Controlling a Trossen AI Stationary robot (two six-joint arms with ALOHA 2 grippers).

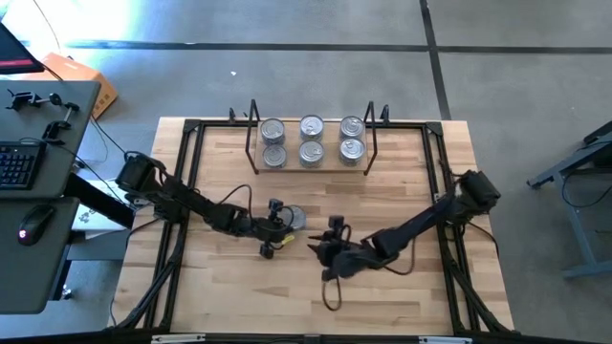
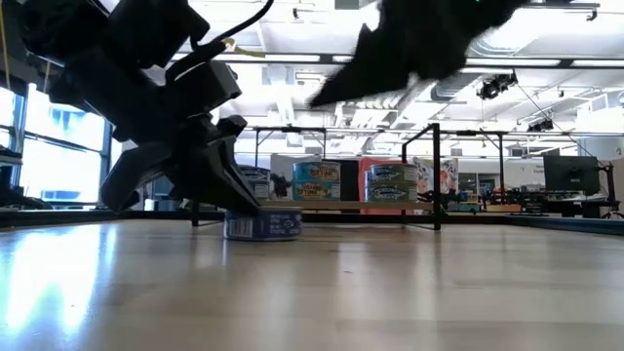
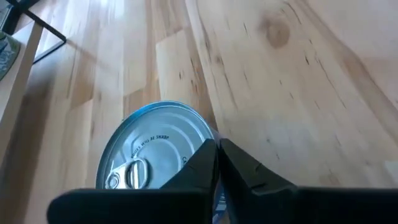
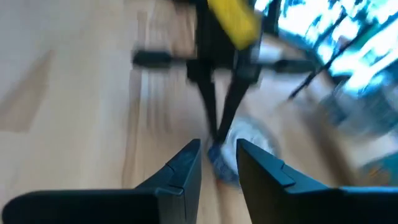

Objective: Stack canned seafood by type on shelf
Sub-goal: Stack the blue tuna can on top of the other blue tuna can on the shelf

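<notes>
One tin of canned seafood point(image 1: 294, 218) with a silver pull-tab lid point(image 3: 152, 155) stands on its base on the wooden table, left of centre. My left gripper point(image 3: 218, 149) is shut, its tips down at the tin's rim; the low view shows it point(image 2: 244, 207) slanting down onto the tin point(image 2: 265, 225). My right gripper point(image 1: 330, 244) hovers a little to the tin's right and nearer; its fingers point(image 4: 219, 152) stand slightly apart with nothing between them. The shelf point(image 1: 290, 168) at the far middle carries several tins. My left gripper touches the tin at the rim of its lid point(image 3: 200, 144) with its shut fingertips; nothing lies between the fingers. The fingers come slanting down from the table's left. The tin stands upright on the table.
Black wire uprights point(image 1: 252, 143) point(image 1: 371, 141) close the shelf's two ends. Tins on the shelf point(image 2: 317, 183) show behind the loose one in the low view. A black frame point(image 1: 187, 191) runs round the tabletop. A desk with a keyboard point(image 1: 19, 164) stands left of the table.
</notes>
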